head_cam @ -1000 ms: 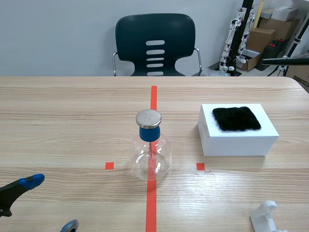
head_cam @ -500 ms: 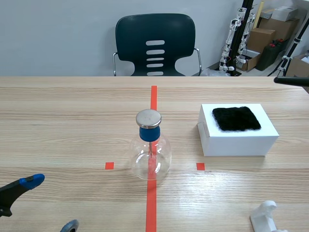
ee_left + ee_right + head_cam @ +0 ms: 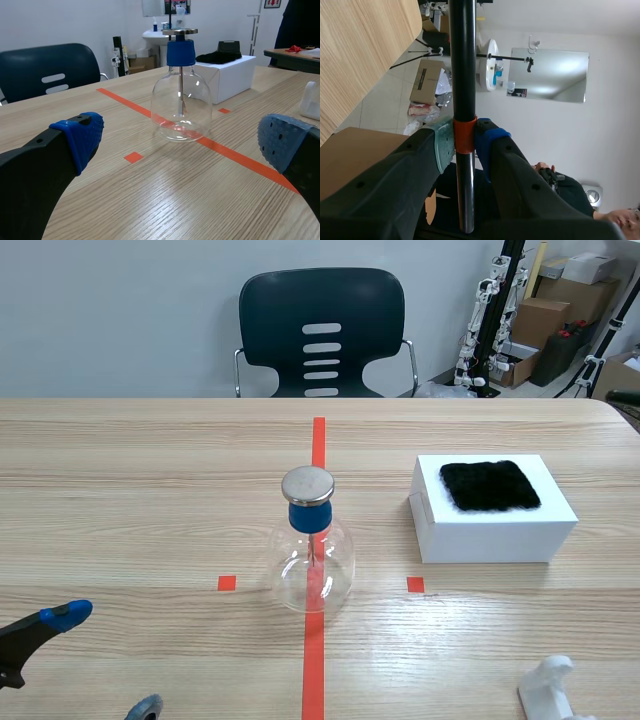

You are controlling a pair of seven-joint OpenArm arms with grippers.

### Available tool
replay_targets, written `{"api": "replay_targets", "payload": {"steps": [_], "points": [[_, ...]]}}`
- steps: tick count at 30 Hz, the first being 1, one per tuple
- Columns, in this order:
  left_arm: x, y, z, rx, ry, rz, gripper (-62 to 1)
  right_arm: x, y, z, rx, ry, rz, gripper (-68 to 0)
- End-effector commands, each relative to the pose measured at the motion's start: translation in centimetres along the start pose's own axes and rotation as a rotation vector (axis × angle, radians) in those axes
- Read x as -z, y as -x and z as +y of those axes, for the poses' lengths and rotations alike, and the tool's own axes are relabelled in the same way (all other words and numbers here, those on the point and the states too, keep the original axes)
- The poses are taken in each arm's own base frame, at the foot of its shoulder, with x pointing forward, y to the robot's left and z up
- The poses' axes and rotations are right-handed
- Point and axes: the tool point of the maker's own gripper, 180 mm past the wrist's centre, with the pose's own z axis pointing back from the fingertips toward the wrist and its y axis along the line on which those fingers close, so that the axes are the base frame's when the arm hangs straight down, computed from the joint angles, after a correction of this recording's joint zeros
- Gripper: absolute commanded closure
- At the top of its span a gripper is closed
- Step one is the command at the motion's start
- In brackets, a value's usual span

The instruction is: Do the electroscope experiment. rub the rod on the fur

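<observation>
Rod (image 3: 464, 75): black, orange band, clamped at band between pads of right pincer (image 3: 464, 142), off worktop's right edge. Fur (image 3: 489, 485): black patch atop white box (image 3: 495, 530), right of centre. Glass flask (image 3: 312, 560), blue stopper, metal disc on top, on centre tape line. Left pincer (image 3: 182, 140): near left, fingers spread wide, holding nothing. Worktop (image 3: 130, 490): light wood.

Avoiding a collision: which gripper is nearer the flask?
Left. The left gripper is open with the flask ahead of it; the right gripper, holding the rod, is out past the table.
</observation>
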Motion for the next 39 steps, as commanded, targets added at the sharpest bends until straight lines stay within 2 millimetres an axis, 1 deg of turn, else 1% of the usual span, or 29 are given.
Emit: {"api": "replay_targets", "payload": {"steps": [1,39], "points": [[0.21,-0.7,0.41,0.012,0.0,-0.03,-62.3,0.1,0.22,-0.68,-0.017,0.018,-0.002,-1.3],[0.21,-0.7,0.41,0.012,0.0,-0.031,-62.3,0.1,0.56,-0.71,-0.015,0.02,0.017,-1.3]]}}
